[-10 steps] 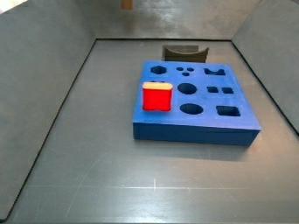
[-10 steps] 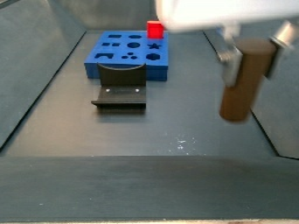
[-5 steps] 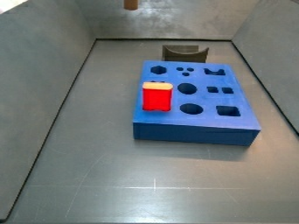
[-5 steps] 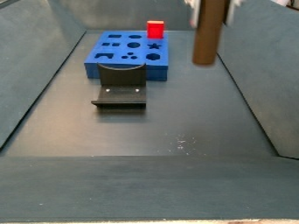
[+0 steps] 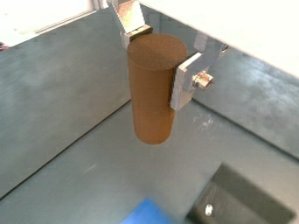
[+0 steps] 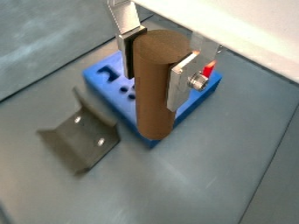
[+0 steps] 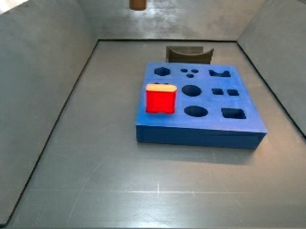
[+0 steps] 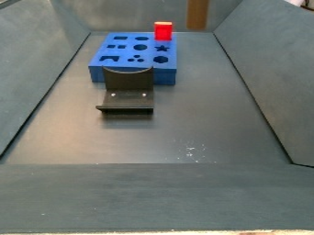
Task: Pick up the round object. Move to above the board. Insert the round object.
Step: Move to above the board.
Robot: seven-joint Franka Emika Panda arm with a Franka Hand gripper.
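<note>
My gripper (image 5: 162, 55) is shut on the round object (image 5: 152, 87), a brown wooden peg held upright high above the floor; both wrist views show it (image 6: 158, 83) gripped between the silver fingers (image 6: 183, 79). In the side views only the peg's lower end shows at the upper edge (image 7: 139, 4) (image 8: 197, 11); the gripper itself is out of frame there. The blue board (image 7: 203, 125) with its cut-out holes lies on the floor, also seen in a side view (image 8: 135, 57) and behind the peg in a wrist view (image 6: 111, 87). The peg hangs beside the board, not over it.
A red block (image 7: 159, 97) stands on the board, also visible in other views (image 8: 162, 30) (image 6: 211, 68). The dark fixture (image 8: 125, 96) (image 7: 188, 54) stands on the floor next to the board (image 6: 82, 138) (image 5: 251, 197). Grey walls enclose the floor.
The gripper has carried the peg upward and away toward the board's end of the bin; in a side view it shrank from large and near to just a tip at the frame's edge.
</note>
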